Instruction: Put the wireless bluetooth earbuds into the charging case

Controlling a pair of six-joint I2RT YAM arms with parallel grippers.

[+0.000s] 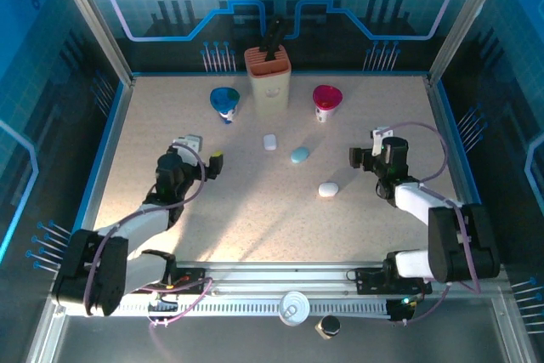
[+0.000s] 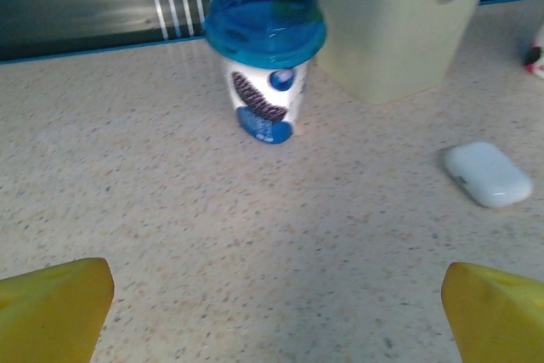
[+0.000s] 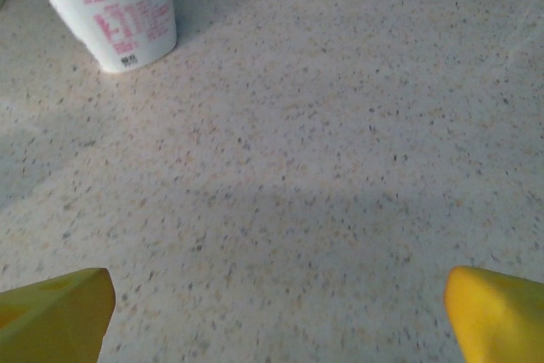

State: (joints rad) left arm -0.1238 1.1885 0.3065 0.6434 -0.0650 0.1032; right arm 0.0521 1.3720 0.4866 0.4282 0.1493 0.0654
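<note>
Black-and-white left arm (image 1: 140, 229) and right arm (image 1: 418, 200), with thin purple cables (image 1: 439, 137)
The left gripper (image 1: 206, 150) and right gripper (image 1: 366, 146) have bright yellow fingertips (image 2: 51, 310).

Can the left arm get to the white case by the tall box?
Probably yes: the left gripper is open, and only bare table lies between it and the white case ahead to its right.

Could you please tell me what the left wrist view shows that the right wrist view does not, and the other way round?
Left wrist view: a blue-lidded cup, a cream block-shaped holder beside it and a white oval case lying flat on the right. Right wrist view: a white cup with a pink lid and pink print at top left. Both: the speckled tabletop and yellow fingertips spread wide apart at the bottom corners.
</note>
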